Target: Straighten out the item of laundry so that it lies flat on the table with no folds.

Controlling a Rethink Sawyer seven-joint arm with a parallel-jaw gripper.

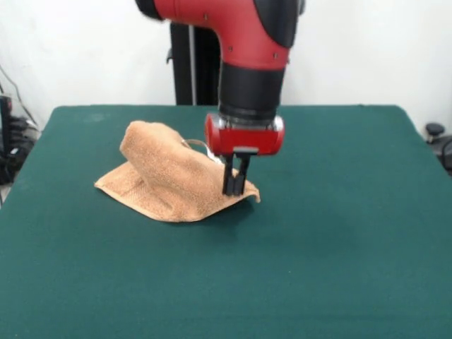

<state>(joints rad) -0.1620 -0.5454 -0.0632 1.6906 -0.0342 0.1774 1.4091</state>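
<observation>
Towel: the orange-tan towel (169,187) lies left of the counter's (339,240) middle, bunched, with a raised hump at its far left and a flatter skirt in front.
Pincer: the pincer (236,185) points down above the towel's right corner, fingers drawn close together, with no cloth between them.
Why there: a corner grip probably lets the arm pull the folds out sideways.
Remaining: the hump is not yet flattened.

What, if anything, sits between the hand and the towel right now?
Nothing visible. The hand is still above the towel, at its corner nearest the arm, fingers close together. The towel lies bunched and folded on the table, with bare felt all around it.
</observation>
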